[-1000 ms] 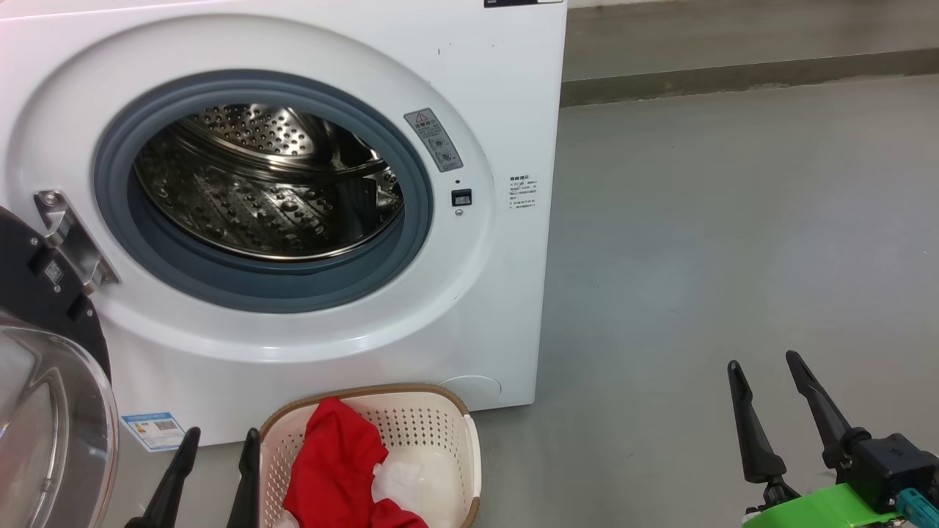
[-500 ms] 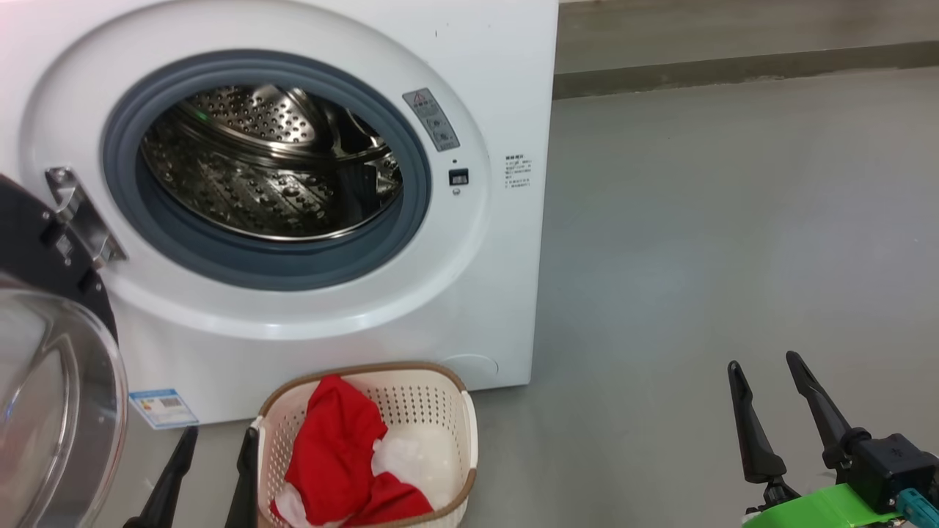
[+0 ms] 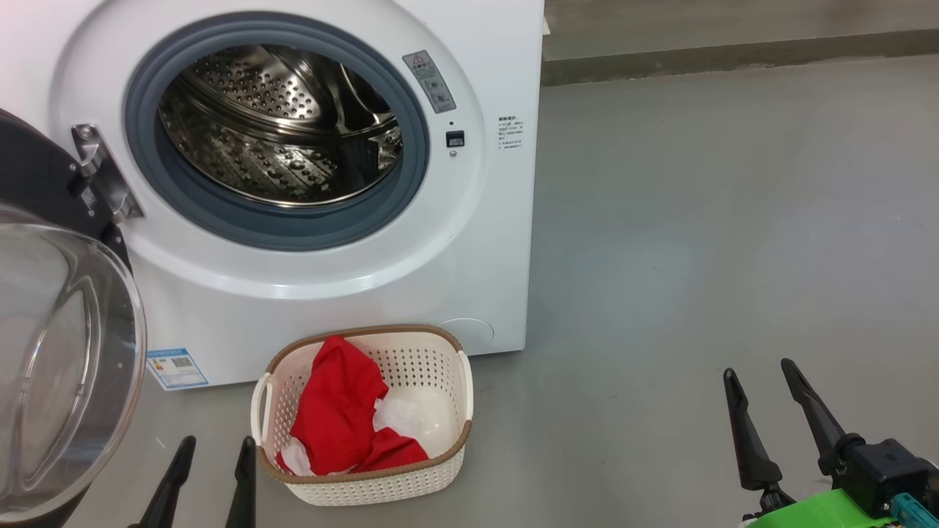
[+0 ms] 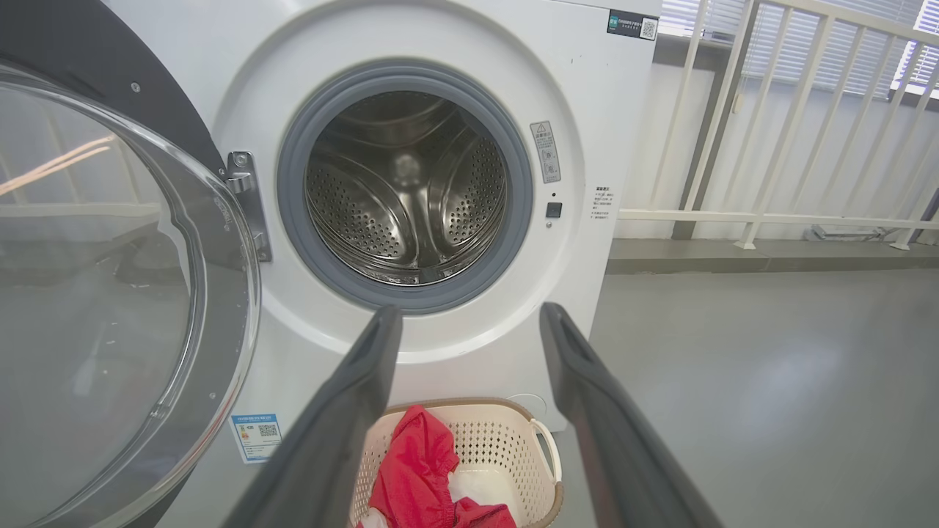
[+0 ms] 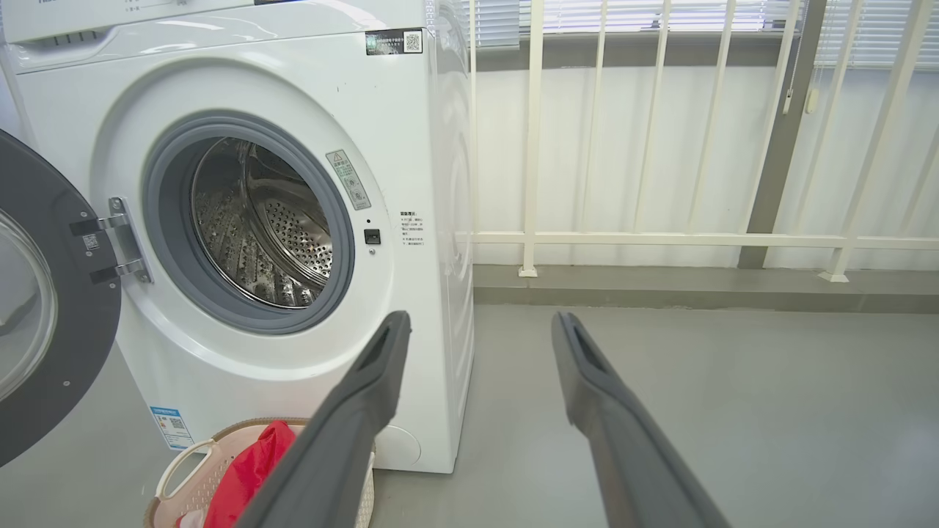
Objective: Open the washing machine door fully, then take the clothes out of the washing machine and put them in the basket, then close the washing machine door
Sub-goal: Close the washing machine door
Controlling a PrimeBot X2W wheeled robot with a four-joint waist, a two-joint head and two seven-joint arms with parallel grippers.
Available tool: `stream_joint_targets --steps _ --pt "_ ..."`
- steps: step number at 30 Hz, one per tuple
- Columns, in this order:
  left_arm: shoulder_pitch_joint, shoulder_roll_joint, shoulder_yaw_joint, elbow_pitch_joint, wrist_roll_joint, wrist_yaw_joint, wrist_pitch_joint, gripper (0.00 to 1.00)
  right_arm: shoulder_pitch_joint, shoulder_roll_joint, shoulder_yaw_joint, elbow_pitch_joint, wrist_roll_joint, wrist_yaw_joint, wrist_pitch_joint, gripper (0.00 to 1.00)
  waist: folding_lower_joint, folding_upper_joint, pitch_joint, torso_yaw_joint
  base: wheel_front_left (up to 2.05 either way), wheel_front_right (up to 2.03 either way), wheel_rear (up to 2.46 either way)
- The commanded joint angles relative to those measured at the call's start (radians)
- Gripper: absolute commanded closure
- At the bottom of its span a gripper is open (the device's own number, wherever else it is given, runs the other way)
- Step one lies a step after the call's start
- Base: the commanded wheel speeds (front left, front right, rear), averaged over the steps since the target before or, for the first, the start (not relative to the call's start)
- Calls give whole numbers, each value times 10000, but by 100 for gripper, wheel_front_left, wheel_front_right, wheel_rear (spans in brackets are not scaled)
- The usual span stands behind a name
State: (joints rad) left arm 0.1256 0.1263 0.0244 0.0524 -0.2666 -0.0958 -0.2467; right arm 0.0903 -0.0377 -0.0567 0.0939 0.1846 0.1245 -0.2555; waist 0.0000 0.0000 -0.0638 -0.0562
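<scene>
Door [image 3: 66,352] open leftward, inner side facing outward

Laundry area, balcony-like: washing machine [image 3: 484,242], basket [image 3: 367,493], grey floor [image 3: 697,220], white railing [image 5: 660,239], window blinds [image 5: 660,15].

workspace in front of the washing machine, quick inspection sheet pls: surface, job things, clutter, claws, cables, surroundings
surface: smooth grey floor, slight sheen
washing machine: drum exposed, no clothing seen inside
washing machine door: swung wide open on its left hinge
clothes: red and white pile lying in the basket
basket: on the floor, in front of the machine
clutter: nothing seen
left claw: open, empty, just left of the basket
right claw: open, empty, off to the right over the floor
cables: teal connector on the right claw's mount
surroundings: white railing and a low grey kerb behind
</scene>
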Motion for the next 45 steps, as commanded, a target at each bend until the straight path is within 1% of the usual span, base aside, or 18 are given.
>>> stream_joint_targets --steps 1,9,14,22,26,27,32,45 --pt "-333 164 303 -265 62 106 -36 0 -237 -125 231 -236 84 62 -63 0 0 0 -5 3 -25 25 0" --pt "-318 181 328 -435 38 123 -91 0 -207 -125 226 -253 79 62 -63 0 0 0 -20 36 -1 1 0" --pt "-305 191 301 -492 163 224 -109 0 -188 -125 259 -234 86 62 -63 0 0 0 -34 103 0 0 0" --pt "-304 161 313 -680 265 403 -128 0 -168 -125 276 -207 82 62 -63 0 0 0 -64 503 0 0 0" --pt "-227 176 388 -847 339 634 -118 0 -155 -125 369 -227 126 62 -63 0 0 0 -88 918 0 0 0" --pt "-227 176 388 -847 339 634 -118 0 -155 -125 369 -227 126 62 -63 0 0 0 -88 918 0 0 0" --pt "-146 296 441 -1066 508 858 10 0 -163 -125 464 -241 198 62 -63 0 0 0 -115 1460 0 0 0" --pt "26 409 475 -1565 612 1149 105 0 -235 -125 777 -362 176 62 -63 0 0 0 -160 3123 0 0 0"
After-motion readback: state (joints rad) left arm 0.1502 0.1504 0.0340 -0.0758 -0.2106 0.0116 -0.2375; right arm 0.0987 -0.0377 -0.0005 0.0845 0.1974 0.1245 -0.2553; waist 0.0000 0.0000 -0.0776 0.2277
